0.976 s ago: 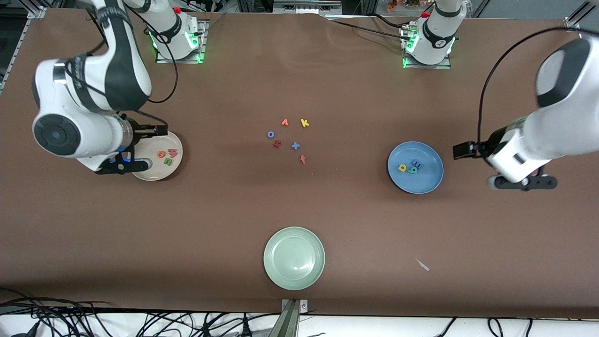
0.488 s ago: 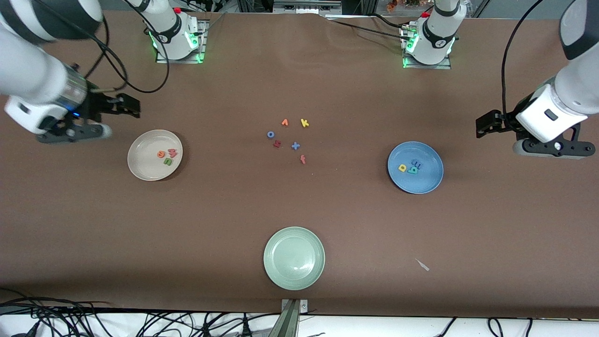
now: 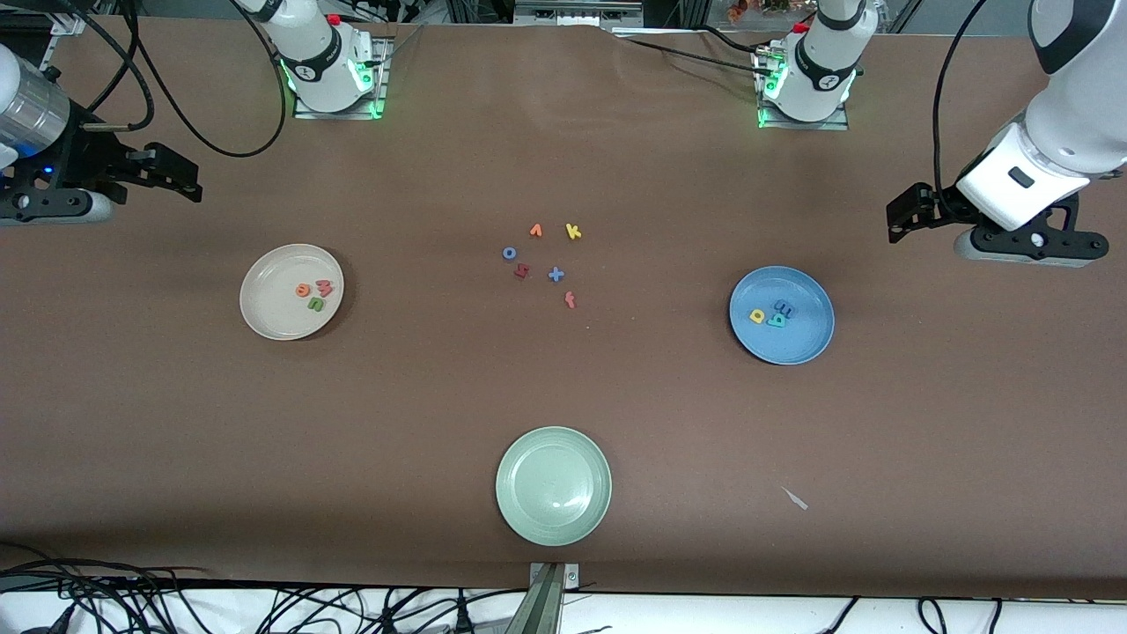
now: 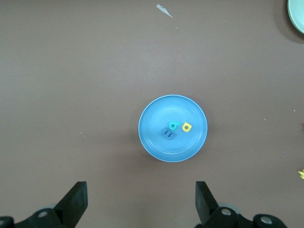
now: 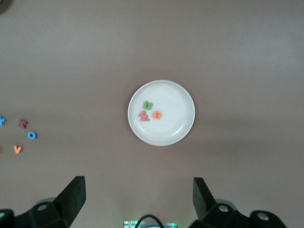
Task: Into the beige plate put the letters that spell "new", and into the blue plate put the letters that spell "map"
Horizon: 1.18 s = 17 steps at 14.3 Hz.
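The beige plate [image 3: 268,313] holds the orange "e" [image 3: 304,290], the pinkish "w" [image 3: 325,287] and the green "n" [image 3: 315,305]. In the right wrist view the same beige plate [image 5: 175,121] shows with those letters. The blue plate [image 3: 797,342] holds the yellow "a" [image 3: 756,316], the teal "p" [image 3: 776,320] and the blue "m" [image 3: 784,308]. The left wrist view shows that blue plate [image 4: 159,145] too. My right gripper [image 3: 53,209] [image 5: 137,199] hangs open and empty, high over the table's right-arm end. My left gripper [image 3: 1030,248] [image 4: 141,204] hangs open and empty over the left-arm end.
Loose letters lie mid-table: orange "v" [image 3: 535,231], yellow "k" [image 3: 573,232], blue "o" [image 3: 509,253], a dark red letter [image 3: 521,271], a blue letter [image 3: 556,275] and red "f" [image 3: 570,300]. A pale green plate [image 3: 553,519] sits nearest the front camera, a white scrap [image 3: 796,498] beside it.
Both arms have risen and drawn back from their plates toward the table ends. The right gripper was at the beige plate's edge a second ago. The letters have not moved.
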### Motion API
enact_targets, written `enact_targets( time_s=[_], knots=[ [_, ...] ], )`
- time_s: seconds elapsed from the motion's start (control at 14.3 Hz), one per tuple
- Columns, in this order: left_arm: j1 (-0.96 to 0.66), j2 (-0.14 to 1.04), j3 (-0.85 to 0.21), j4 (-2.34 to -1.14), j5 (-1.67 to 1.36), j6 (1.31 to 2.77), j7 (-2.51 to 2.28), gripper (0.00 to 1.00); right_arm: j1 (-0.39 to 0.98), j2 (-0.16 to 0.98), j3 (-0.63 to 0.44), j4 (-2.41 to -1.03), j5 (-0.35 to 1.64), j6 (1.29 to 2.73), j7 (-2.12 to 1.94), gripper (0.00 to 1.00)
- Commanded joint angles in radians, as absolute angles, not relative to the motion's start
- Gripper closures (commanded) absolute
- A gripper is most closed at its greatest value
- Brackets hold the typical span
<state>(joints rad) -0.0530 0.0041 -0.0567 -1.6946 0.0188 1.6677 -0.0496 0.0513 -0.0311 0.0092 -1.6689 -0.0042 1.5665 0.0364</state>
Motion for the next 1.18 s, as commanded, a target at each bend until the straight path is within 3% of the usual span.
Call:
enact_targets(
  time_s=[0.0, 0.14, 1.12],
  knots=[
    [-0.051, -0.003, -0.055, -1.669, -0.011, 1.632, -0.028, 0.00, 0.002, -0.077, 0.038, -1.692, -0.006, 1.603, 0.051, 0.00],
    [-0.049, 0.024, -0.054, -1.626, -0.012, 1.565, -0.035, 0.00, -0.005, -0.081, 0.041, -1.690, -0.008, 1.597, 0.049, 0.00],
    [-0.049, 0.060, -0.055, -1.560, -0.009, 1.568, -0.006, 0.00, 0.002, -0.057, 0.038, -1.677, -0.008, 1.597, 0.049, 0.00]
  ],
)
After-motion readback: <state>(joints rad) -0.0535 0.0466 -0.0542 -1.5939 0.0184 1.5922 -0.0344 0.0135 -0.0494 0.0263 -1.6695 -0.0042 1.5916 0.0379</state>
